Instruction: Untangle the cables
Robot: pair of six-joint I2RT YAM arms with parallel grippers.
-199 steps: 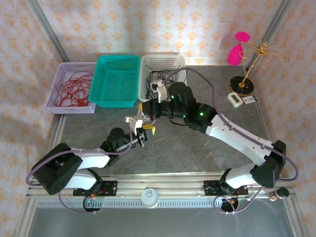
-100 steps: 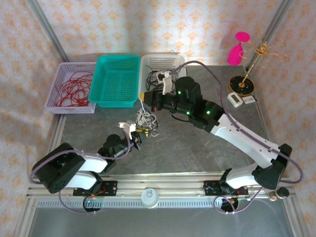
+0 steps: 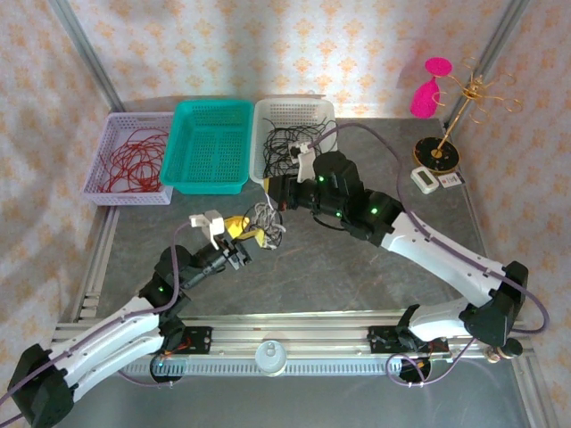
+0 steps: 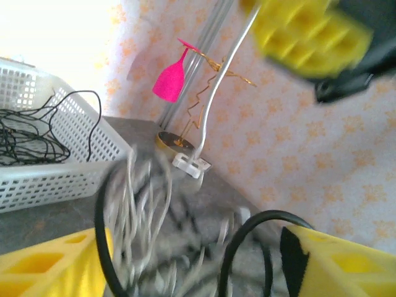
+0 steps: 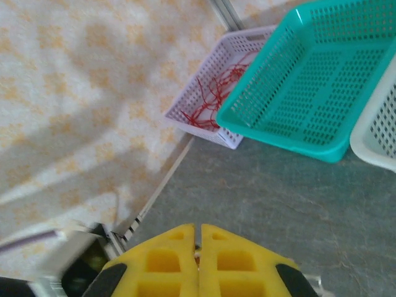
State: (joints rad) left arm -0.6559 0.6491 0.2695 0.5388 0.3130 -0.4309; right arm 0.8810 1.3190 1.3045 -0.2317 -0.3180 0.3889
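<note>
The cables (image 3: 265,217), a white-and-black clump, are over the table (image 3: 339,267), in front of the white basket (image 3: 294,102) and between both grippers. The left gripper (image 3: 244,232) gapes wide, with strands between its fingers. The right gripper (image 3: 268,189) is pressed closed just above the clump; I cannot tell whether it pinches a strand.

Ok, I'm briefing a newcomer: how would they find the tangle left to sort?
Look at the grey table, in front of the white basket. There a wiry clump of white and black cables is the only bundle not in a basket.
</note>
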